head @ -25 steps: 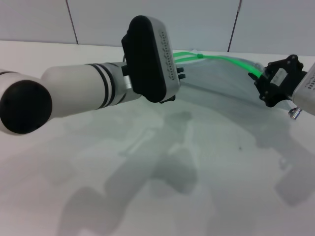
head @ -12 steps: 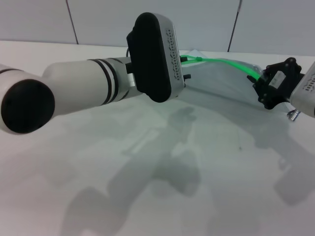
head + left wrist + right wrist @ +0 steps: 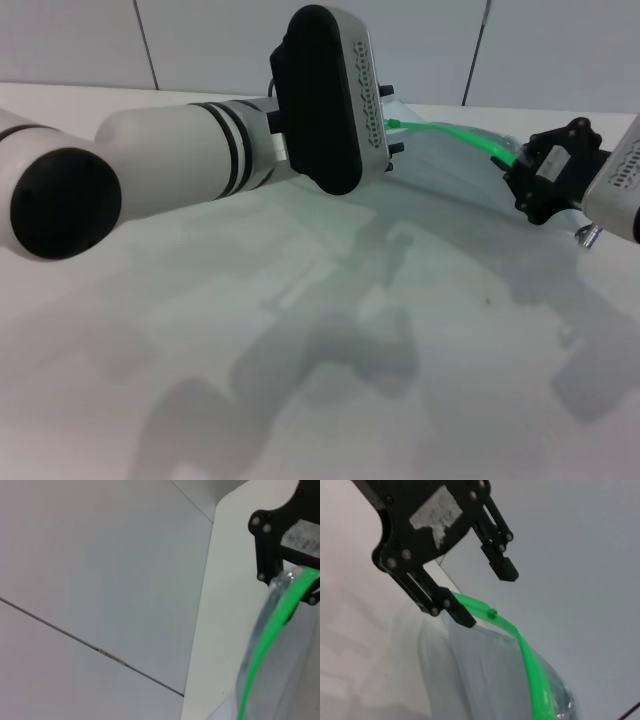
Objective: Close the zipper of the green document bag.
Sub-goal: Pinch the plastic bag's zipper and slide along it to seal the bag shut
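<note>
The left pincer (image 3: 392, 125) (grip unclear) is opening beside the slider on the zipper (image 3: 450, 133), while the right pincer (image 3: 522, 175) stays clenched on the bag (image 3: 440, 170).

We see a white table (image 3: 330, 400) filling the lower part of the head view, smooth and pale, with soft grey shadows cast across it; behind its far edge stands a wall (image 3: 200, 40) of light grey panels, split by thin dark seams; a seam also crosses the wall in the left wrist view.
</note>
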Controlling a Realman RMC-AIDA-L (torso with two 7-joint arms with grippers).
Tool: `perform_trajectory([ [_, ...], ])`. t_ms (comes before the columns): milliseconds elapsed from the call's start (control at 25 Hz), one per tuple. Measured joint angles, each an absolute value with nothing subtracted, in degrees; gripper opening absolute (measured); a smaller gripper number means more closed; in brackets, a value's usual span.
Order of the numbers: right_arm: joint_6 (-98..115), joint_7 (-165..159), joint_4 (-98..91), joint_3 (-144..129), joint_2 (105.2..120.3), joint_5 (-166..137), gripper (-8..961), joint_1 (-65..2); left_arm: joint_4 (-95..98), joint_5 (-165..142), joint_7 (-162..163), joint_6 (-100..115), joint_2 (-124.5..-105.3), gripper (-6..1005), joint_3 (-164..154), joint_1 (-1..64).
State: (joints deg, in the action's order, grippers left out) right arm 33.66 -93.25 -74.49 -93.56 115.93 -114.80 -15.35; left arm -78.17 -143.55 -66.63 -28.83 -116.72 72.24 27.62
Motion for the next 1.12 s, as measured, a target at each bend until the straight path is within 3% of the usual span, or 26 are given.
perform_trajectory([
  [640,35.27,-93.25,-77.73,-94.56,116.1,-114.82,50,-14.68,-77.64,-143.61,-67.14,-27.89,-116.58,589,72.16,28.32],
  [840,35.36,-93.24,-79.64,-95.36,116.1,-115.01,50,-13.54,-76.47,-143.61,-67.15,-27.86,-116.56,508,72.15,28.83],
  [1120,35.36,-93.23,-80.4,-95.83,116.1,-115.05,50,-13.27,-75.73,-143.61,-67.15,-27.64,-116.58,267,72.15,29.12],
])
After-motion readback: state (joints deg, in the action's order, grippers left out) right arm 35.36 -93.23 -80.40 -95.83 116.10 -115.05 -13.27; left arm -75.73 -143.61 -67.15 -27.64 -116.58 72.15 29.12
